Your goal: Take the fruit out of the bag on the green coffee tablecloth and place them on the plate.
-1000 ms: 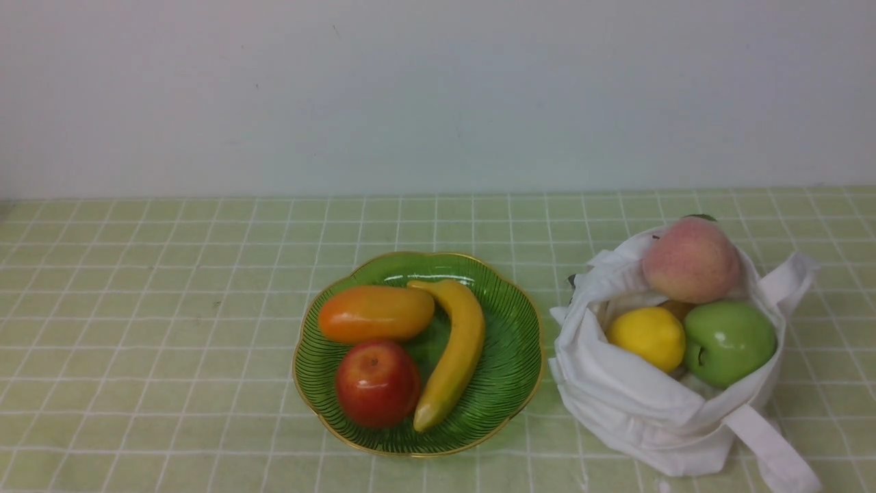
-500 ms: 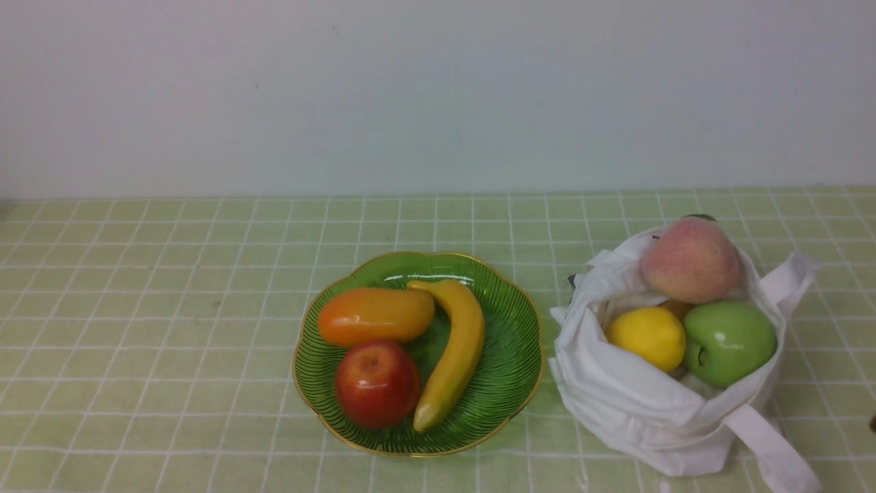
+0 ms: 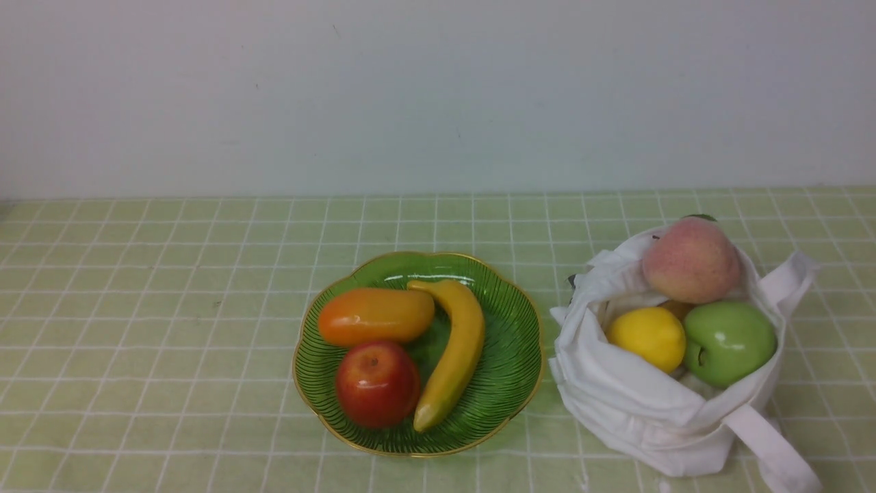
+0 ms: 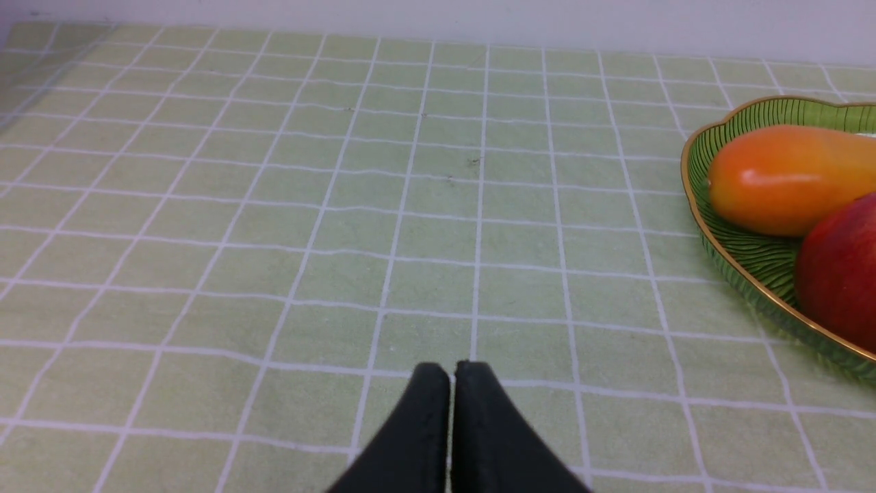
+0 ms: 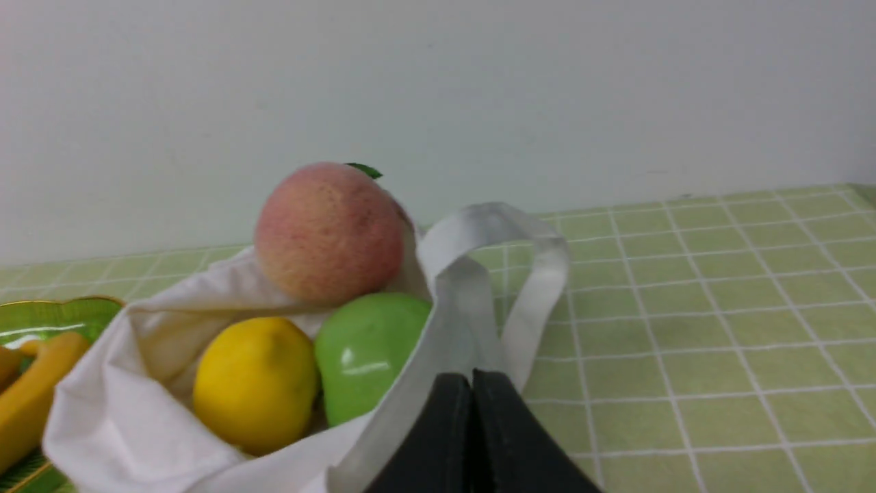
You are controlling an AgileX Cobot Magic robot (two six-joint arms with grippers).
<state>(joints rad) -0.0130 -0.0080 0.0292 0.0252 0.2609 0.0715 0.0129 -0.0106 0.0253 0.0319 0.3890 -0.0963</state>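
Observation:
The white cloth bag (image 3: 636, 404) stands open at the right on the green checked tablecloth (image 3: 171, 329). A pink peach (image 3: 690, 260), a yellow lemon (image 3: 647, 337) and a green apple (image 3: 729, 342) sit in it. The green glass plate (image 3: 510, 356) in the middle holds a yellow banana (image 3: 455, 349), an orange fruit (image 3: 375, 313) and a red apple (image 3: 377, 383). Neither gripper shows in the front view. My left gripper (image 4: 452, 373) is shut and empty over bare cloth, beside the plate (image 4: 739, 253). My right gripper (image 5: 472, 380) is shut and empty, just in front of the bag's strap (image 5: 493, 274).
A plain pale wall (image 3: 438, 96) runs along the back edge of the table. The bag's second strap (image 3: 773, 445) trails toward the front right corner. Bare cloth lies left of the plate.
Half a second ago a small dark tip showed at the right edge of the front view; it is out of that view now. Fruit, bag and plate have not moved.

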